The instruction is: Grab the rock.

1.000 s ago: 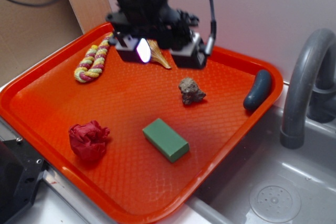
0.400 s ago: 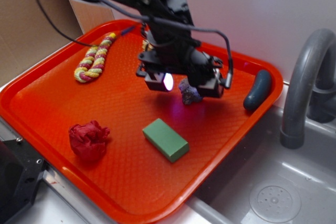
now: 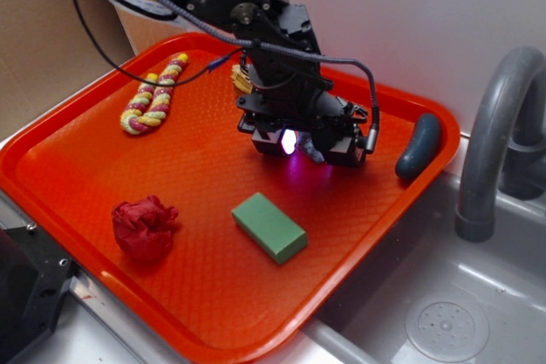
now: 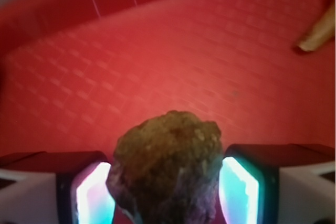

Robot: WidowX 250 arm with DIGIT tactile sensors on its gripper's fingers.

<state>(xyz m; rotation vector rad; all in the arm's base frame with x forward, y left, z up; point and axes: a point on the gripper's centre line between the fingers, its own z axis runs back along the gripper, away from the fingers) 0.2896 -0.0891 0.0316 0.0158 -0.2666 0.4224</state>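
The rock (image 4: 167,169) is lumpy and rough, grey-brown, and in the wrist view it sits between the two glowing fingers (image 4: 92,195) of the gripper (image 3: 309,147). Both fingers lie close against its sides, but whether they press on it I cannot tell. In the exterior view only a small grey part of the rock (image 3: 314,154) shows under the black gripper body, in the back right part of the tray (image 3: 51,159), and it seems to rest on the tray floor.

Around it the floor is bare for a good way. The green block (image 3: 270,227) — a flat rectangular piece with sharp edges — lies near, toward the front. The dark blue oblong thing (image 3: 419,147), smooth and rounded, leans on the right rim of the tray, apart from the gripper. Behind the arm a tan, ridged shell (image 3: 241,79) is mostly hidden; in the wrist view its pointed tip (image 4: 317,34) shows at the upper right. The braided rope (image 3: 153,95), yellow and red, lies well apart at the back left, and the crumpled red cloth (image 3: 144,227) at the front left.

The tray is orange plastic with a fine grid pattern and a raised rim. Its right side lies over the edge of a grey sink (image 3: 444,313) — the curved faucet (image 3: 499,138) stands just beyond the rim.
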